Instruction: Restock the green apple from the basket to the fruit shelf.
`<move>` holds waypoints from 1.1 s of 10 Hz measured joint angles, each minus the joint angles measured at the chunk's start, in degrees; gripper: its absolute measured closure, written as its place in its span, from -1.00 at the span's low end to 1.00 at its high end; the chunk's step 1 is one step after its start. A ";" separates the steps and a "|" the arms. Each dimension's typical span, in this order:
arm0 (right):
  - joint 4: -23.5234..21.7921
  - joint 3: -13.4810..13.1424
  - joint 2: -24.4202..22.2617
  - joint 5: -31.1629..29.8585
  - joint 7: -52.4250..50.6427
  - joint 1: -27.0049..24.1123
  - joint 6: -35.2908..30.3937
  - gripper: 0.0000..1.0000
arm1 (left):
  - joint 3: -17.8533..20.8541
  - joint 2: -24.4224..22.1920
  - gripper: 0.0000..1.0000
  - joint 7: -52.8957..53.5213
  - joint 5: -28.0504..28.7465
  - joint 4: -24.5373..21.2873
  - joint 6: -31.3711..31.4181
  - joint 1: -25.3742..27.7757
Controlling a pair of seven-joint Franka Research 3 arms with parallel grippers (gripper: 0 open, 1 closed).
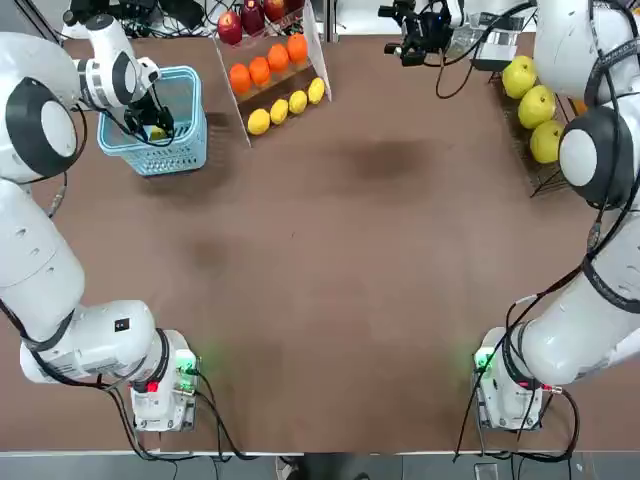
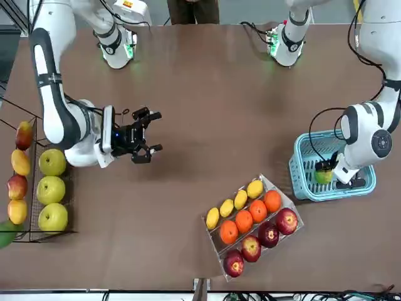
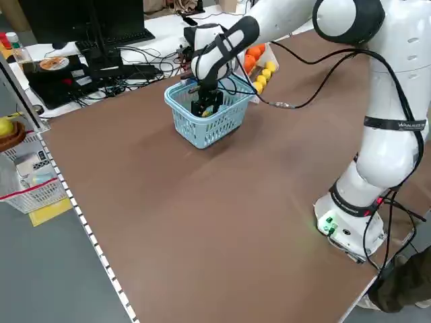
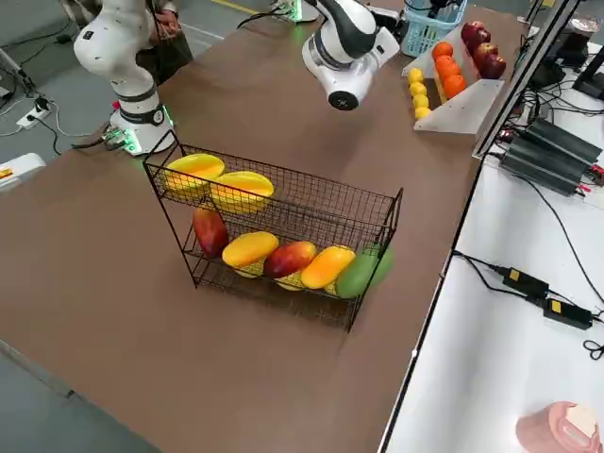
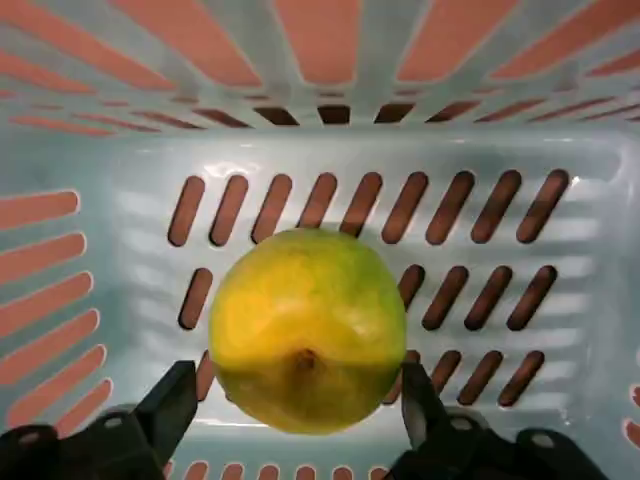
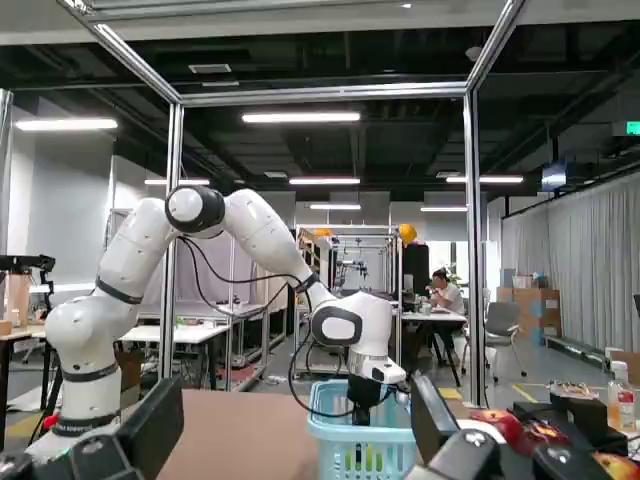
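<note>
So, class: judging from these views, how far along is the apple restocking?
Early. Done: the left gripper has reached down into the blue basket. In hand: its fingers grip the green apple. Left: lift and carry it to the black wire fruit shelf. The right gripper hovers open over the table.

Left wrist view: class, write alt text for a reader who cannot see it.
A round yellow-green apple lies on the slotted floor of a light blue plastic basket, between the black fingers of the left gripper, one finger on each side.
</note>
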 joint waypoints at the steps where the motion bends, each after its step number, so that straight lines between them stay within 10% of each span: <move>1: -0.13 0.02 0.00 0.40 -0.20 0.28 0.02 -1.00 | 0.00 0.00 -0.82 0.00 0.00 -0.01 0.66 0.00; 11: -0.65 -0.29 0.63 4.30 -0.33 0.07 2.25 -1.00 | 0.05 1.19 -0.66 -0.76 0.00 -0.23 2.78 0.15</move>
